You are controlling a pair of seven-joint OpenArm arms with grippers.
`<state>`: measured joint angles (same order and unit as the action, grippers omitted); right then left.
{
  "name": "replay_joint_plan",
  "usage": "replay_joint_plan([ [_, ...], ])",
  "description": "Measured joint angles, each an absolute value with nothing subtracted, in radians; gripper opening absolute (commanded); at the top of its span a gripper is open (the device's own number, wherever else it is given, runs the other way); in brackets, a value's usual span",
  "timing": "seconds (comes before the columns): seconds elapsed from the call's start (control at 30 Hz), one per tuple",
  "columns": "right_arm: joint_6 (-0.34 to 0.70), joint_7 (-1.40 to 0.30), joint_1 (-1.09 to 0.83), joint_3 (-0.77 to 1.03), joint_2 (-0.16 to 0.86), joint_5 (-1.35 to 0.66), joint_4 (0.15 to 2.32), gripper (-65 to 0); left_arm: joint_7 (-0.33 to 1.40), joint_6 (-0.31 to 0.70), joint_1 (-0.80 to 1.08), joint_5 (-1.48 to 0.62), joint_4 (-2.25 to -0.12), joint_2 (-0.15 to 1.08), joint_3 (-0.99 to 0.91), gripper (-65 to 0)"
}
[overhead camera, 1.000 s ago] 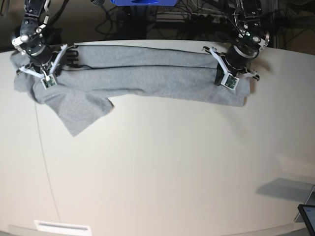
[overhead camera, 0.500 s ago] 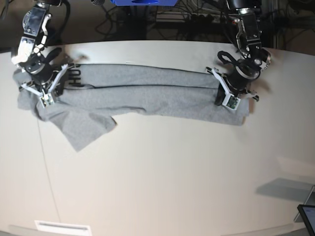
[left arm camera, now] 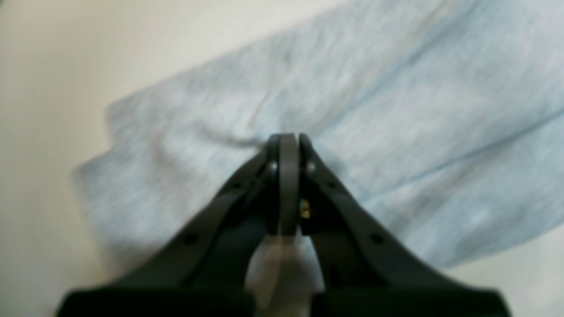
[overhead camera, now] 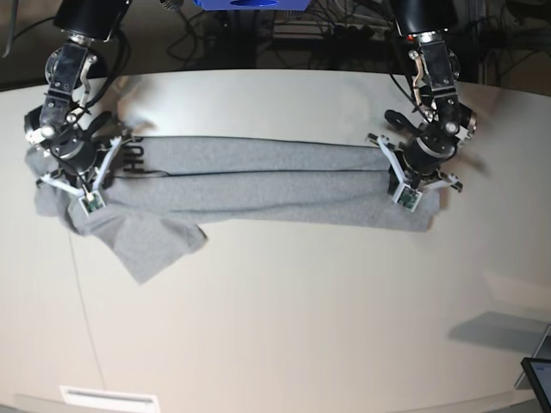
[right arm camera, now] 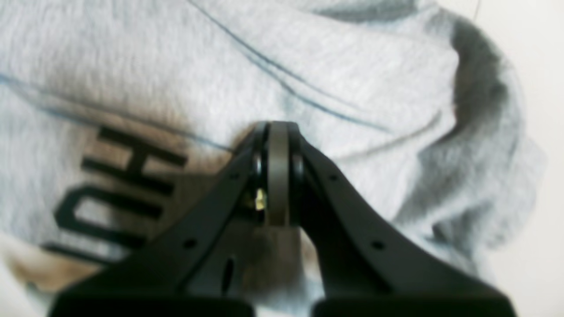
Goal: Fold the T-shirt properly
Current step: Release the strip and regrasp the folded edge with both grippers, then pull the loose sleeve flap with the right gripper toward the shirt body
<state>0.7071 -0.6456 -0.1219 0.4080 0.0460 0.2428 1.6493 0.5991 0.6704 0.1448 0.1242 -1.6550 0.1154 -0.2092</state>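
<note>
The heather-grey T-shirt point(overhead camera: 258, 181) lies folded into a long band across the far side of the table, with one sleeve point(overhead camera: 151, 245) splayed toward the front at its left end. Black letters point(right arm camera: 119, 176) show near that end. My right gripper point(overhead camera: 82, 176) point(right arm camera: 277, 125), on the left of the base view, is shut on the T-shirt's bunched left end. My left gripper point(overhead camera: 413, 176) point(left arm camera: 288, 136) is shut on the T-shirt point(left arm camera: 396, 110) close to its right edge. Both pairs of jaws are pressed together with fabric around their tips.
The pale table point(overhead camera: 301, 327) stretches toward the front edge. A white label strip point(overhead camera: 109, 397) sits at the front left. A dark screen corner point(overhead camera: 538, 377) and a grey patch point(overhead camera: 499, 331) are at the front right. Cables and a blue object point(overhead camera: 250, 3) lie behind the table.
Both grippers have come toward the front of the table, dragging the folded T-shirt with them. The black lettering at the left end has come forward too.
</note>
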Motion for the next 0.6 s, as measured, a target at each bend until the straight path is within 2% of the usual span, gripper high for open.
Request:
replay_joint_plan([
  [0.13,0.706,-0.785,-0.141,0.412,0.046,0.292,1.737,-65.0,0.674,0.673,0.167,0.136,-1.727,0.118,-0.210,-65.0],
  [0.4,0.706,-0.842,-0.138,0.408,0.049,0.287,1.924,-65.0,0.707,0.671,0.172,0.135,-1.832,0.117,-0.212,-65.0],
  [0.53,0.707,-0.857,-0.086,0.408,0.052,0.288,1.940,-64.7,0.718,0.671,0.173,0.131,-1.884,0.119,-0.212,-65.0],
  [0.6,0.706,-0.850,-0.031,0.405,0.054,0.284,1.941,-61.2,0.779,0.672,0.172,0.133,-1.898,0.119,-0.212,-65.0],
])
